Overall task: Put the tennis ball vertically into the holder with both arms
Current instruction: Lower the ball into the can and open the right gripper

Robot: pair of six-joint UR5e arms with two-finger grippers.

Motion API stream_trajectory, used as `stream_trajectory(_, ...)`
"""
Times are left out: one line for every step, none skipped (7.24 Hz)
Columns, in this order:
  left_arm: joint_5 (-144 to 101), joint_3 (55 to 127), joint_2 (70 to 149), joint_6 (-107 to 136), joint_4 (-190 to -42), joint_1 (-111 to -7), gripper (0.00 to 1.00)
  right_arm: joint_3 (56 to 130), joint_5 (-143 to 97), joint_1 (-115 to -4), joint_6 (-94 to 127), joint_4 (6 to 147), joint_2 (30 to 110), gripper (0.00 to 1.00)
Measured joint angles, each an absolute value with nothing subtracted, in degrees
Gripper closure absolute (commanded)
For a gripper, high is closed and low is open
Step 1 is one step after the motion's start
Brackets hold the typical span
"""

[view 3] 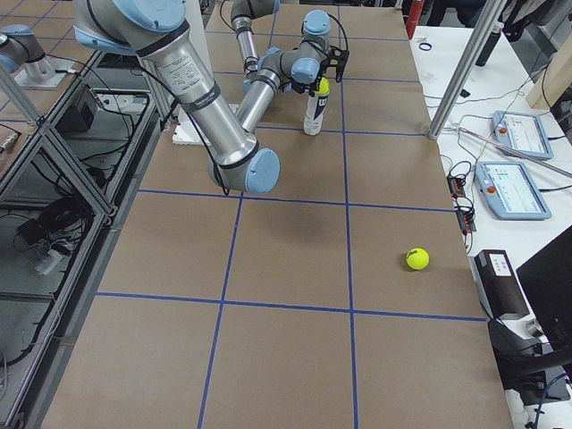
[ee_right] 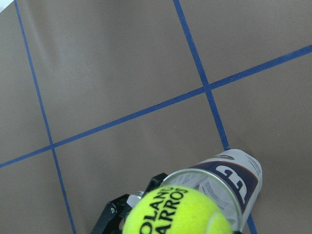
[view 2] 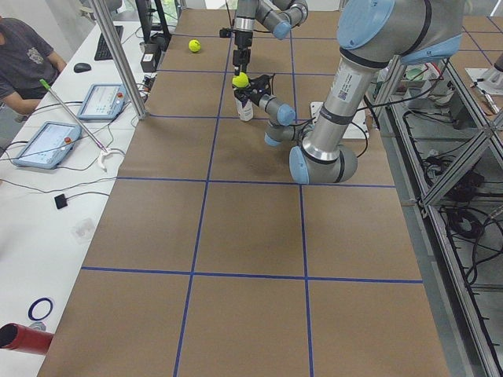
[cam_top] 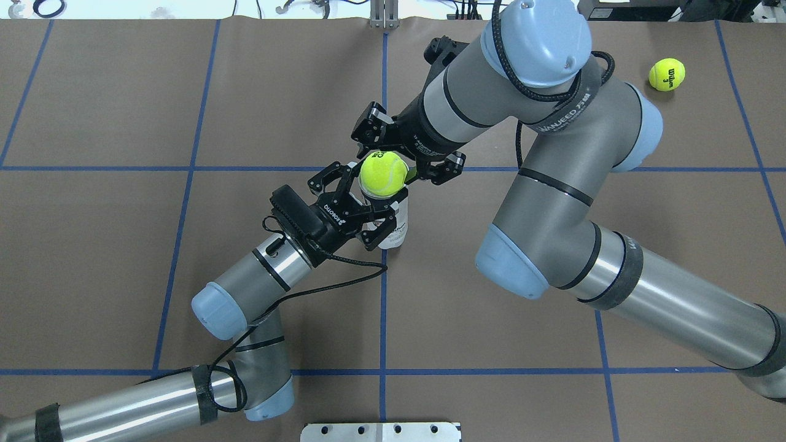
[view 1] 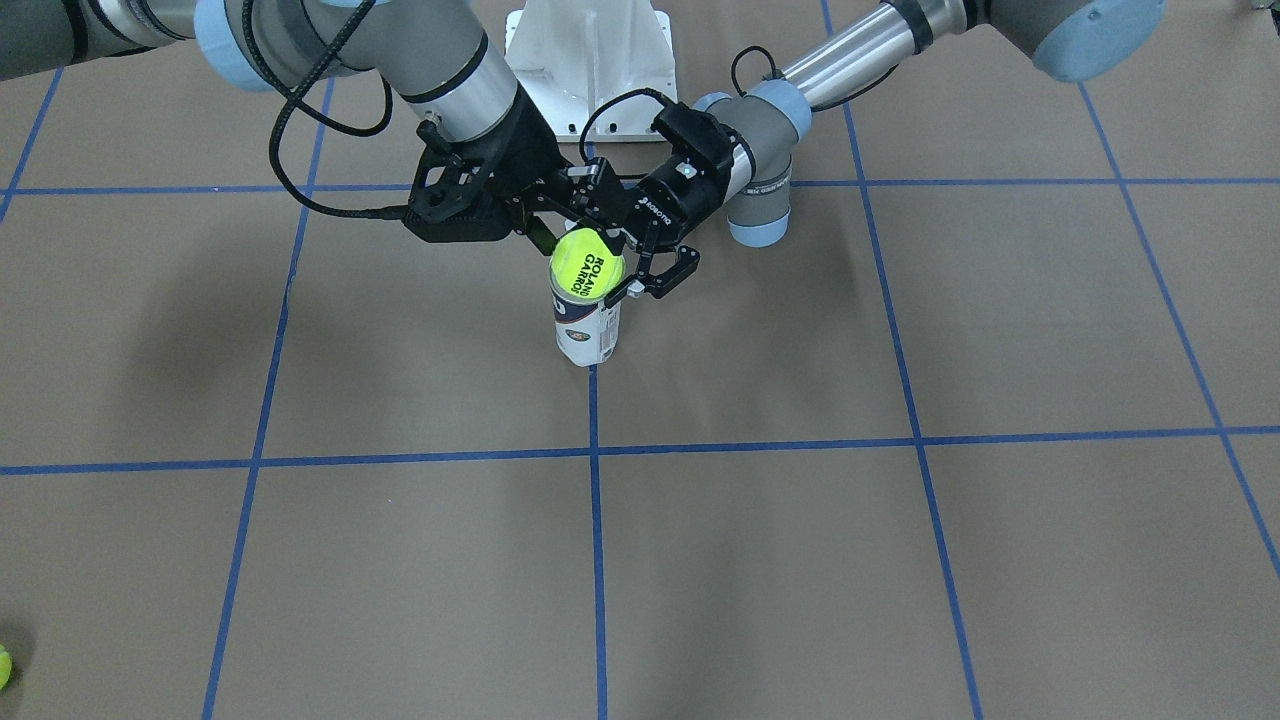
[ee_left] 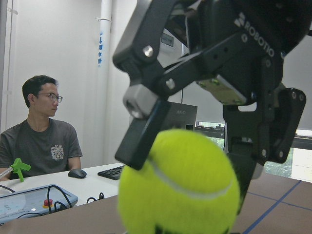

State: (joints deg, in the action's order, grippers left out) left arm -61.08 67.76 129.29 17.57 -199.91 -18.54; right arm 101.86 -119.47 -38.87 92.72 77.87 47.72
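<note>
We see a brown table [view 1: 400,560] crossed by blue tape lines [view 1: 596,560]. Beside it we find a white bench [view 2: 47,228] with tablets [view 2: 45,144], keyboard [view 2: 104,45] and mouse [view 2: 83,67]

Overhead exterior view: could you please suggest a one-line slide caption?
The right gripper releases the tennis ball at the mouth of the upright holder while the left gripper clasps it.

Right wrist view crops tennis ball [ee_right: 175,214] at bottom edge, left wrist view blurs it, holder [view 1: 588,335] mouth mostly covered, second ball [view 1: 3,667] cut by front view's edge.
</note>
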Motion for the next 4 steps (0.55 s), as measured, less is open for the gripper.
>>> stream_trajectory(-61.08, 67.76, 129.29, 17.57, -199.98, -18.54, 0.29, 101.87, -119.45, -38.85, 92.72, 77.87, 47.70, 0.15)
stream_trajectory(-61.10, 67.76, 129.29, 17.58, -200.04, -18.53, 0.25, 101.92, -119.45, -38.85, 92.71, 77.87, 47.67, 0.15)
stream_trajectory(-61.14, 67.76, 129.29, 17.60, -200.09, -18.46, 0.21, 102.01, -119.44, -38.85, 92.67, 77.87, 47.65, 0.15)
stream_trajectory(-61.16, 67.76, 129.29, 17.66, -200.11, -18.41, 0.16, 102.13, -119.44, -38.85, 92.65, 77.87, 47.66, 0.15)
